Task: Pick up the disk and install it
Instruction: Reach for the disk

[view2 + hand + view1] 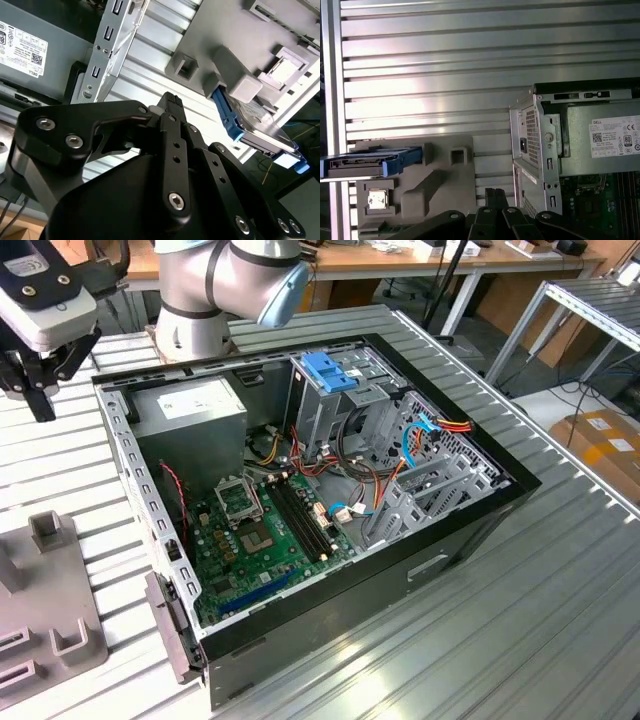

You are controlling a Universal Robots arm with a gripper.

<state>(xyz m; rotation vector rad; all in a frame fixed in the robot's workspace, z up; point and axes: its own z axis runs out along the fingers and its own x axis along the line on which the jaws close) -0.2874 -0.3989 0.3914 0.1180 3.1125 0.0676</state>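
One disk [256, 127] end behind grey fixture [235, 70]

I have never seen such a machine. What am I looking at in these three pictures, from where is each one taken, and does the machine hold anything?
It is one robot arm with a gripper, its two-fingered hand. The exterior view comes from a camera off the arm; both wrist views come from cameras riding on the arm. On the ribbed metal table stands an open computer case, and beside it a grey holder. The disk, grey with blue rails, sits in that holder. The gripper is shut and holds nothing.
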